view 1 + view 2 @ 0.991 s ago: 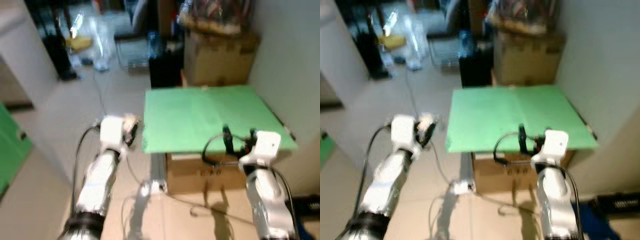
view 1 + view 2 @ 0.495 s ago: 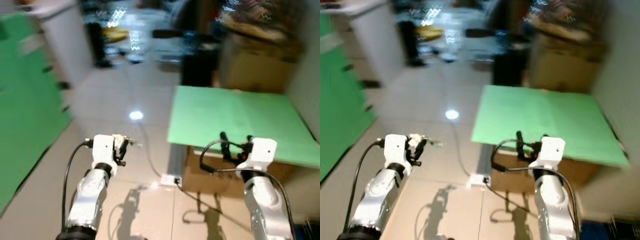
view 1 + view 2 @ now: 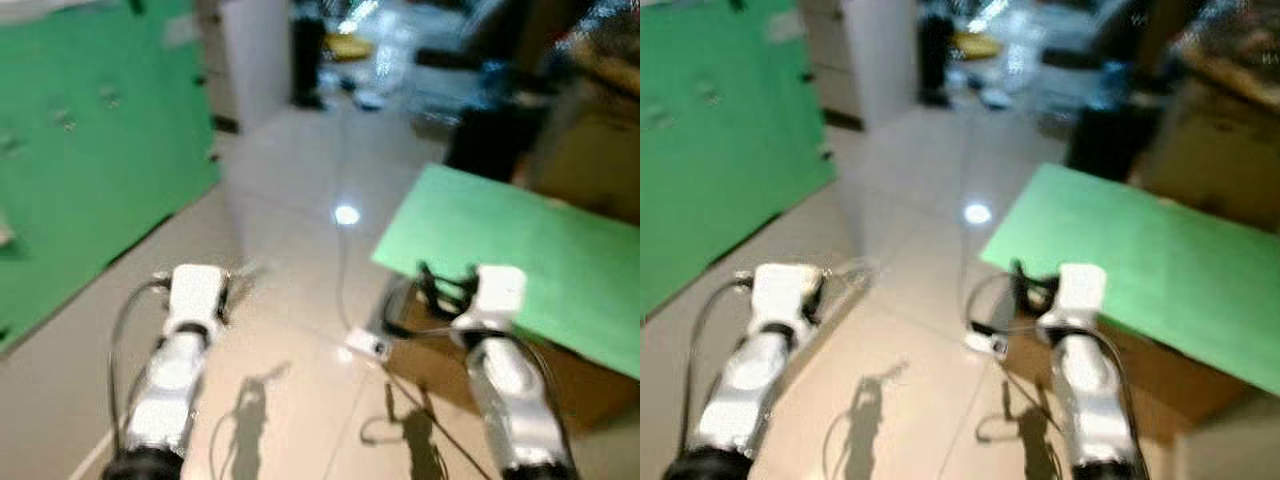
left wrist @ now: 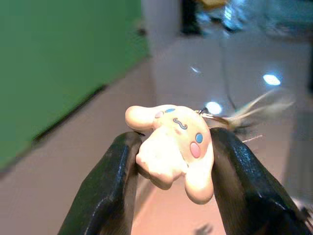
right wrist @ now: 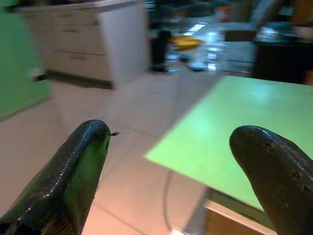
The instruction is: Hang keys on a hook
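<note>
— While the head views are blurred, what does the left tool carry?

— One keyring: its two black fingers are clenched on a cream cartoon-dog charm, with the keys a blurred streak just beyond it, over the tiled floor.

— And the right tool?

— Released, two fingers spread wide, nothing between them, held at the near edge of the one green-topped desk.

— Farther off?

— One green wall panel on the left, one white cabinet behind.
</note>
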Motion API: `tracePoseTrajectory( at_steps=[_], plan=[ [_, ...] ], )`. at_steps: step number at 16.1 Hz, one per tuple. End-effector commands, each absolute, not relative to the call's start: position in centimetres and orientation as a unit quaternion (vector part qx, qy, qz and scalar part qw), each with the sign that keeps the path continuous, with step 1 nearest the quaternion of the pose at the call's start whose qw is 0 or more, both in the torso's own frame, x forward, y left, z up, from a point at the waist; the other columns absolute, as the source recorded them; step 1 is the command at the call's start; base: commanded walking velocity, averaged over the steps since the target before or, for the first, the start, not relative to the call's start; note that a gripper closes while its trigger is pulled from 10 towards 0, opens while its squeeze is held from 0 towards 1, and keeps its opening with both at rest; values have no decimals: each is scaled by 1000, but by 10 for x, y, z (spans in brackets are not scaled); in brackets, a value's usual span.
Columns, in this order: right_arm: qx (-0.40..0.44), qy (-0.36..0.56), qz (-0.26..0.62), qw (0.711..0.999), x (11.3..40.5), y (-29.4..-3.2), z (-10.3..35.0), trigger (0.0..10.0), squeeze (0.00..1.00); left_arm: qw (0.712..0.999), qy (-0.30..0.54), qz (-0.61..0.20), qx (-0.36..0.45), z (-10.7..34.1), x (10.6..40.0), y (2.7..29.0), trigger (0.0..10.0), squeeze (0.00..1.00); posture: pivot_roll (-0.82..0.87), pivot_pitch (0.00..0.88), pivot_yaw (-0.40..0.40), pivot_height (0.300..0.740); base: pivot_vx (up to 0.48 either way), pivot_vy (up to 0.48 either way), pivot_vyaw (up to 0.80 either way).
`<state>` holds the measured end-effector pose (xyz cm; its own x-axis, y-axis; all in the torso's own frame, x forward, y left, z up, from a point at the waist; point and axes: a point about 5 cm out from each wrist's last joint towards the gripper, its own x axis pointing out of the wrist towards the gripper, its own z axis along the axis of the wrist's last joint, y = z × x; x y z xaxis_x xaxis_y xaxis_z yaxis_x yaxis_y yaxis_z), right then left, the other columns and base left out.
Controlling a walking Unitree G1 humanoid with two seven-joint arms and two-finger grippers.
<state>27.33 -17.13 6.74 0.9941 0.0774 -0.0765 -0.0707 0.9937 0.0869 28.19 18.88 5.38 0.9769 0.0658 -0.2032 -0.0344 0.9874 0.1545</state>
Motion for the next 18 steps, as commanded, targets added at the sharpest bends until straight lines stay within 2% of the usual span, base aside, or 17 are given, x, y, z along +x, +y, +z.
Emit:
tracePoseTrajectory(
  at_steps=[1,4,7,9,10,11,12,14,18],
  plan=[
    [28,42,35,998,270,-172,64,10000,0,995,72,8,64,63,285,182,10000,0,4,0,6,740,0,0,525],
    [-31,33,46,998,262,-174,60,10000,0,998,52,3,28,68,285,179,10000,0,-11,0,0,740,0,0,523],
    [28,59,34,997,256,-181,51,10000,0,998,47,-29,31,70,284,169,10000,0,-25,0,0,740,0,0,521],
    [23,61,32,997,242,-183,50,10000,0,995,59,-55,50,67,270,180,10000,0,-37,0,-1,740,0,0,519],
    [13,66,40,997,220,-187,50,10000,0,993,69,-91,20,66,247,188,10000,0,-33,0,1,740,0,0,519],
    [12,70,40,997,218,-188,49,10000,0,994,67,-81,11,67,249,187,10000,0,-31,0,2,740,0,0,525],
    [15,74,38,996,219,-188,47,10000,0,996,59,-70,-3,70,257,181,10000,0,-27,0,2,740,0,0,519],
    [16,54,41,998,240,-184,52,10000,0,997,36,-66,20,80,273,170,10000,0,-27,0,4,740,0,-240,522],
    [8,49,48,998,252,-185,59,10000,0,997,51,-49,7,81,275,174,10000,0,-20,0,3,740,0,-480,519]
  ],
)
